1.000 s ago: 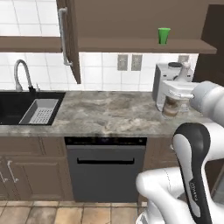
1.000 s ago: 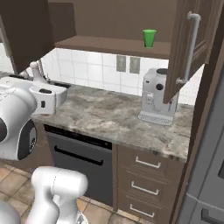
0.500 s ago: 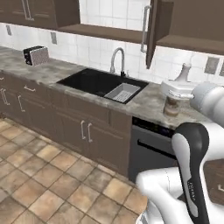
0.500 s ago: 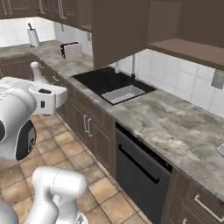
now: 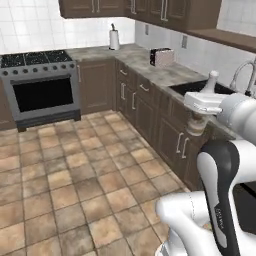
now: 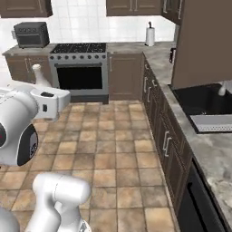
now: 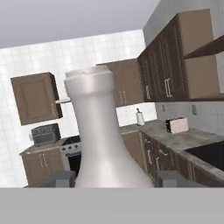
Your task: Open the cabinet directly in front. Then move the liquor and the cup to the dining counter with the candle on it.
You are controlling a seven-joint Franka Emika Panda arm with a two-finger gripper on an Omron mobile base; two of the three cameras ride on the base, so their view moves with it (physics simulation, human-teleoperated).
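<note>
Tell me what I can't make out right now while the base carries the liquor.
- Liquor: hand view, its body is cut off by the bottom edge; left base view, the gripper covers its middle.
- Finger contact on the liquor: hidden in every view.
- Sink: right base view, partly behind a brown cabinet door.

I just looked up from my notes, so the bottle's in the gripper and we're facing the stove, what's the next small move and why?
Probably keep turning the base while holding the liquor upright. The gripper is shut on it, and ahead are the stove and floor, with no candle counter.
</note>
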